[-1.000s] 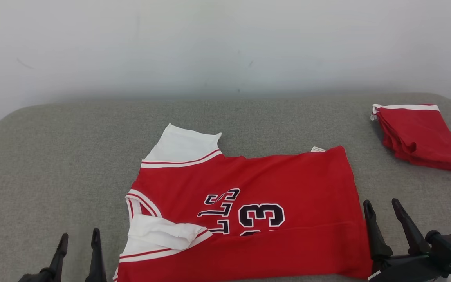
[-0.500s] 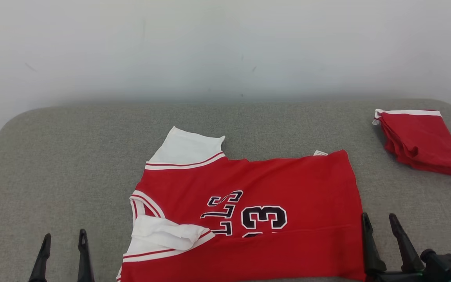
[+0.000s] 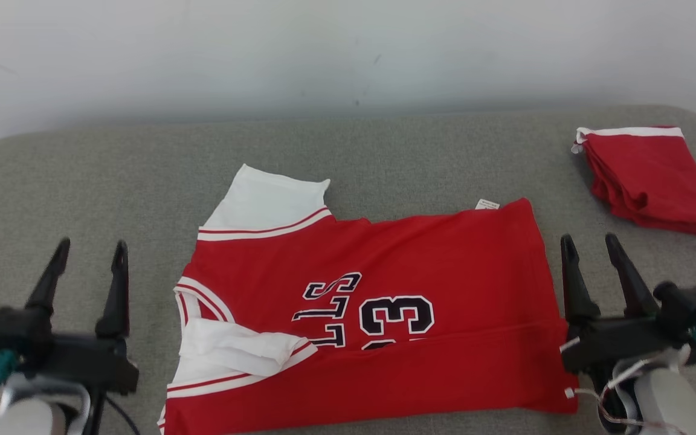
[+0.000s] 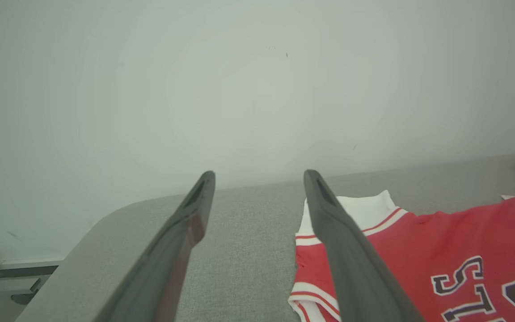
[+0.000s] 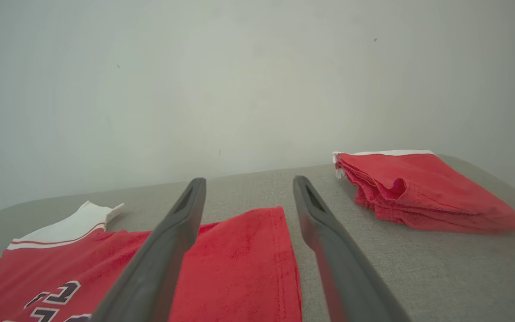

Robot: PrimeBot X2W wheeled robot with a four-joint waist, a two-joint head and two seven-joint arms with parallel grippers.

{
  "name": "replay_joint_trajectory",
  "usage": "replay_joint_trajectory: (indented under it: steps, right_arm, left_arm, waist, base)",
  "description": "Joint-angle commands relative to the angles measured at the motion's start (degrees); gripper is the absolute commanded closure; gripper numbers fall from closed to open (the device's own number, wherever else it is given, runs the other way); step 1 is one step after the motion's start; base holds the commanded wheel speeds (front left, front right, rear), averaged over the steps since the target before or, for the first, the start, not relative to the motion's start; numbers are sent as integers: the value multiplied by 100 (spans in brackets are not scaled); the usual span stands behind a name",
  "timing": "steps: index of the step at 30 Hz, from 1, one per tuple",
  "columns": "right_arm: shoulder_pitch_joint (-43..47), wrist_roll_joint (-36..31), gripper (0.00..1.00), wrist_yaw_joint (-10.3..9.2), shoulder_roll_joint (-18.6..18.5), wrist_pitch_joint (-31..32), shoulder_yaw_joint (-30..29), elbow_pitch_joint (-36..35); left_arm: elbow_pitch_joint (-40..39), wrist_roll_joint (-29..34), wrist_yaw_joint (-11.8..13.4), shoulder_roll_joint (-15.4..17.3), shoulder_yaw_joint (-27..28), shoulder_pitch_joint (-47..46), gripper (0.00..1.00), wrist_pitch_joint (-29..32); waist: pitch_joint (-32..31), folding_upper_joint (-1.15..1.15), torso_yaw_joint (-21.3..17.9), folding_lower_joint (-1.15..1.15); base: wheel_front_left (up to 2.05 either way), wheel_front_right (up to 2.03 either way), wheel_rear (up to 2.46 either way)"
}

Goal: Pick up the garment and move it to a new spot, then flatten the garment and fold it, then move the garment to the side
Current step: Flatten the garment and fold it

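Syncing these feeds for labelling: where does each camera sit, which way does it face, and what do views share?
Head view: on the head, looking down at the jersey on the grey table; both arms' open jaws show.
Left wrist view: left wrist, along its jaws toward the wall, jersey beside.
Right wrist view: right wrist, along its jaws; jersey hem, folded red garment ahead.
Shared: jersey, all three.

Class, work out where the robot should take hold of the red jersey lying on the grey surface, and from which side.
Probably the hem of the jersey, approached from the robot's right. That edge lies straight, flat and uncovered, and the open right pincer stands right beside it, so a low sideways reach should catch it.
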Motion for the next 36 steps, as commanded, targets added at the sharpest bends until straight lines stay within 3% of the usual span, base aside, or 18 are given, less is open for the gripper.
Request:
replay_joint_trajectory:
  steps: [1, 6, 15, 27, 36]
  right_arm:
    - [-145, 41, 0, -16, -11, 22, 19, 54]
    - [-1257, -32, 0, -16, -4, 272, 211, 789]
    - [-2833, -117, 0, -16, -1, 631, 652, 2014]
    - [-3794, 29, 0, -16, 189, 873, 1412, 2849]
    - [-4139, 317, 0, -16, 218, 1002, 1957, 3064]
  left_arm:
    - [47, -84, -28, 49, -15, -166, 0, 49]
    - [508, -608, -63, 343, -364, -1417, 0, 485]
    - [1629, -1605, -62, 931, -1586, -3307, 0, 1394]
    - [2919, -2045, -64, 1244, -2926, -4677, 0, 1717]
    - [3776, -2313, -65, 1318, -3462, -5168, 0, 1852]
  waist:
    - [324, 0, -200, -1]
    - [811, 0, -400, -1]
    - [1591, 0, -713, -1]
    - [2050, 0, -1114, -1]
    - [2232, 0, -1243, -1]
  base:
    - [0, 0, 0]
    - [0, 0, 0]
    - [0, 0, 0]
    - [0, 0, 0]
    - [0, 0, 0]
